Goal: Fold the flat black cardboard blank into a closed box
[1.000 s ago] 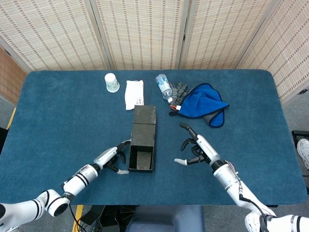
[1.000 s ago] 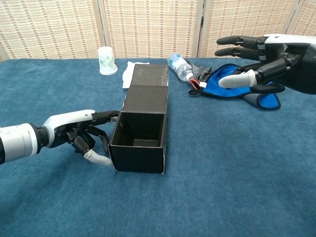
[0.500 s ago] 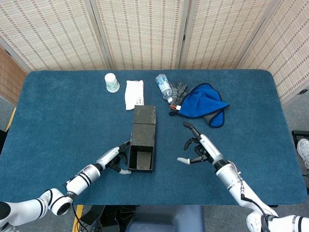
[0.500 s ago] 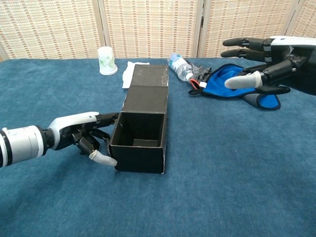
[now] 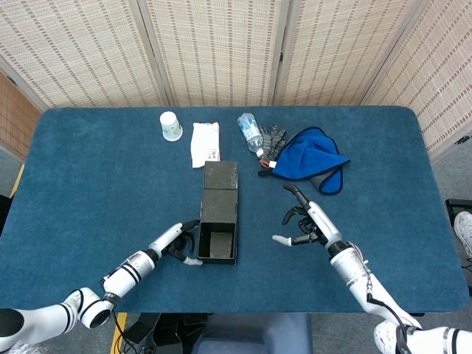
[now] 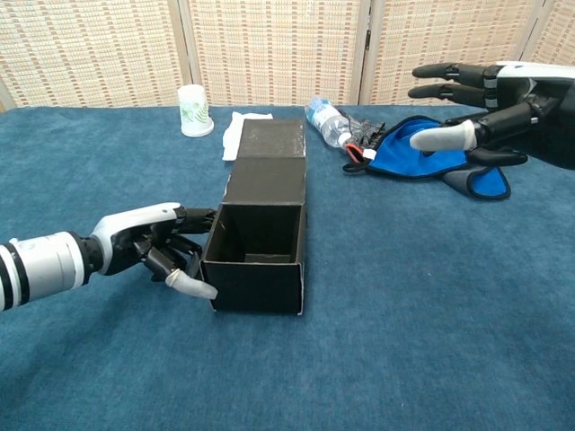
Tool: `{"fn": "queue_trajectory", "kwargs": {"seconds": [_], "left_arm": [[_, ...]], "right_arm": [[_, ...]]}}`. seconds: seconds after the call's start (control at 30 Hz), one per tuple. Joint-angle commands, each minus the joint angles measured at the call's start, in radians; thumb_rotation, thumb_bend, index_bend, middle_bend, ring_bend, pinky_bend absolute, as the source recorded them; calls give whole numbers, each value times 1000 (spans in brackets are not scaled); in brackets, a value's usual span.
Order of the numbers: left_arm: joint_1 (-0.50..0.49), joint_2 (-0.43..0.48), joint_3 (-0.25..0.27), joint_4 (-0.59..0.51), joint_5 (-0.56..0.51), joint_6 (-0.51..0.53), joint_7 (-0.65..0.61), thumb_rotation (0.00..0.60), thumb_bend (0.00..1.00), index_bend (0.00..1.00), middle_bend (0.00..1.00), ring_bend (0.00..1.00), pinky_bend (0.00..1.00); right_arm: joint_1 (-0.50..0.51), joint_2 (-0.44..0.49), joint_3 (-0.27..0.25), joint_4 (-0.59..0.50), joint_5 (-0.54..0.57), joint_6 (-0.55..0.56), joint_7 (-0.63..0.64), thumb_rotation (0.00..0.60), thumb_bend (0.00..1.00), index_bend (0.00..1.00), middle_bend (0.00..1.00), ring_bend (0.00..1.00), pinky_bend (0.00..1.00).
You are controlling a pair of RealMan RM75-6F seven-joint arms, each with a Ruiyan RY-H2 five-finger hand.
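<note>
Left hand [image 6: 157, 241], fingers spread and holding nothing, is pressed against the black box's [image 6: 260, 238] left wall. Its long axis is pointed away from the robot. Right hand [image 5: 306, 225], open and empty, is held well apart.

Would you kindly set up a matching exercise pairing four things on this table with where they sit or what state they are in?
Things:
1. box
2. cup
3. bottle
4. right hand

States or places:
A. lying on its side beside the blue cloth
B. open, holding nothing, right of the box
C. standing at the far left of the row of items
D. open at the near end, with the left hand at its left wall

Pairs: 1-D, 2-C, 3-A, 4-B
</note>
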State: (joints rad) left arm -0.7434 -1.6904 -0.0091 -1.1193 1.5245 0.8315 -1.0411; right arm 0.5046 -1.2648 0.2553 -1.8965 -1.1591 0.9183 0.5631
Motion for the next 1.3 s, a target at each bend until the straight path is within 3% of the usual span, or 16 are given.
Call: {"fn": "queue_trajectory", "kwargs": {"seconds": [0.03,0.2,0.37,0.53,0.87,1.1,1.3], "left_arm": [[3,-5,3,10,7,14,-18,600,84,289,308,611,846],[7,18,6,3,28,53,-59,600,83,292,311,610,846],[13,49,4,-13,41,99,-51,600,84,293,311,608,846],[17,71,-4,-29,34,117,-41,600,84,293,311,608,846],[24,104,10,-55,45,138,-30,600,83,293,311,605,846],[17,108,22,-50,51,126,-13,600,84,293,311,604,846],[9,115,30,-38,49,108,-12,600,84,293,311,604,846]], "right_arm": [[-1,-9,6,2,18,0,8,600,5,0,28,442,876],[20,-19,49,18,98,-94,135,600,19,0,88,173,387],[53,-68,109,101,101,-239,339,600,0,0,18,49,201],[86,-154,147,201,70,-332,473,600,0,0,0,0,119],[169,-319,223,398,1,-467,654,600,0,0,0,0,103],[233,-435,263,534,-64,-499,733,600,0,0,0,0,103],[259,-474,270,589,-160,-475,798,600,0,0,0,0,105]]}}
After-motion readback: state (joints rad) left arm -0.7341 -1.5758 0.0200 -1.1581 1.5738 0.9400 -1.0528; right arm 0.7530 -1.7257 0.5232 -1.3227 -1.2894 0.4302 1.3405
